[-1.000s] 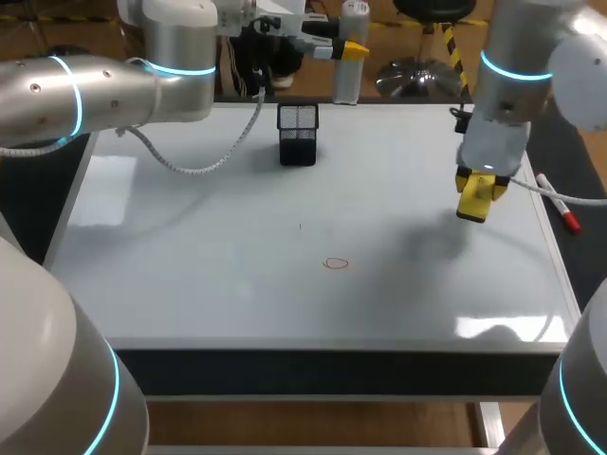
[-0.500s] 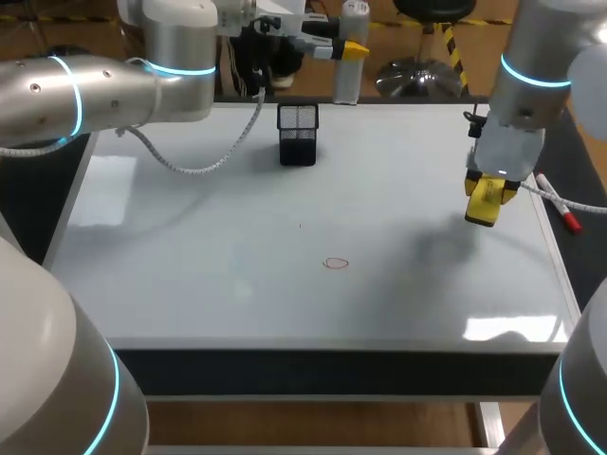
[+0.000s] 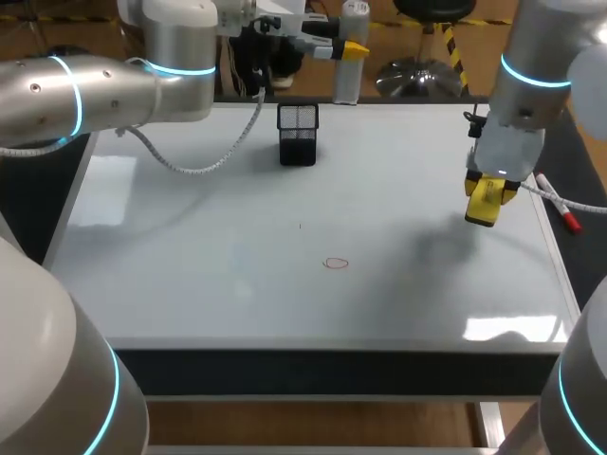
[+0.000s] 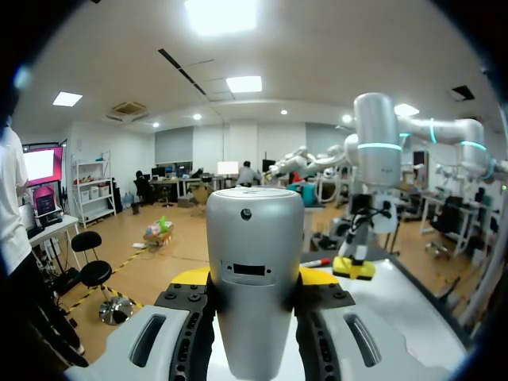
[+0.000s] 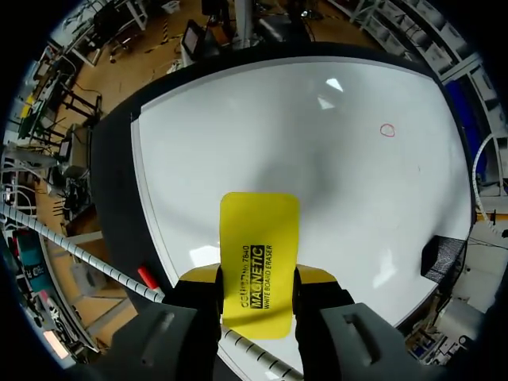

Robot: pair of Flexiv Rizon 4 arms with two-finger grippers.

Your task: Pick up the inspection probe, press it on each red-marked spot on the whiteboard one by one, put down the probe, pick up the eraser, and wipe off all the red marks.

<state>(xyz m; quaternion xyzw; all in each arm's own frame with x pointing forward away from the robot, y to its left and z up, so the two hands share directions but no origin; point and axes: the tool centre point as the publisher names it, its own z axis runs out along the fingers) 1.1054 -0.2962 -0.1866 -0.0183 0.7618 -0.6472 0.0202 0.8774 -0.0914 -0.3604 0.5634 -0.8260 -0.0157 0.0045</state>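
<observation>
Wiping looks to be in hand: the right jaws pinch the yellow eraser point(image 3: 482, 201) near the right edge of the table point(image 3: 142, 284), well apart from the red circle point(image 3: 336, 263) near the front middle. Next it must travel there, settle flat and rub. The left jaws clamp the silver probe point(image 4: 254, 270) past the far edge. What the mesh pen cup point(image 3: 298, 135) holds can't be told.

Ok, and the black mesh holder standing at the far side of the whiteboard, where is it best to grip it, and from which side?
Probably from straight above. The black mesh holder stands upright with its mouth open upward, so closing on two opposite flat walls near the rim should hold it. Nothing stands close beside it to block the way down.
</observation>
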